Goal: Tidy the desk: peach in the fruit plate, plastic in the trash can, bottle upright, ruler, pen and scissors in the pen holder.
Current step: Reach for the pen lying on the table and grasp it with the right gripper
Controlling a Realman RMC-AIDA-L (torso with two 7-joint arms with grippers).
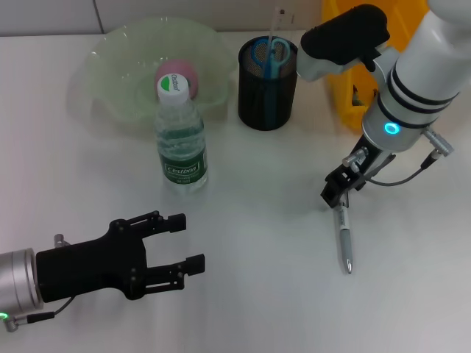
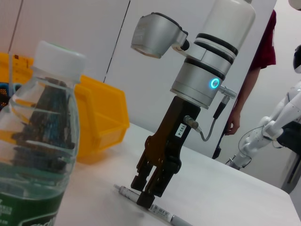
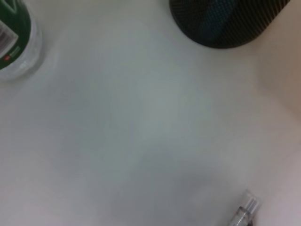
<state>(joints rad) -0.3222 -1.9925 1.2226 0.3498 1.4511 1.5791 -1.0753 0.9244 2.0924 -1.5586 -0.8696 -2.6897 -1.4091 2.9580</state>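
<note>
From the head view, the right gripper (image 1: 340, 197) is down low on the white desk (image 1: 257, 243). It sits at the top end of the pen (image 1: 344, 239), and its fingers are still apart around that end. The pen lies flat on the desk with its tip pointing toward the robot. The left gripper (image 1: 184, 243) hangs over the near left part of the desk. Its fingers are spread apart and hold nothing. The bottle (image 1: 179, 140) stands up straight with its white cap on, just in front of the fruit plate (image 1: 110, 59). The peach (image 1: 175, 75) lies in the plate, behind the bottle cap. The black pen holder (image 1: 268, 84) stands beside the plate, and it has blue scissors (image 1: 274, 51) and a thin clear ruler (image 1: 273, 29) sticking up in it. A yellow bin (image 1: 346, 73) sits at the back right, behind the right arm.

In the left wrist view, the bottle (image 2: 37, 141) is very close and stands upright. Farther off, the right gripper (image 2: 149, 197) points straight down and its black fingers are still open around the pen (image 2: 160, 213), which lies on the desk. The yellow bin (image 2: 101, 113) is behind the bottle.

In the right wrist view, one end of the pen (image 3: 245, 211) shows at the edge. The pen holder (image 3: 225, 23) and the bottom of the bottle (image 3: 16, 42) are far apart on the desk.
</note>
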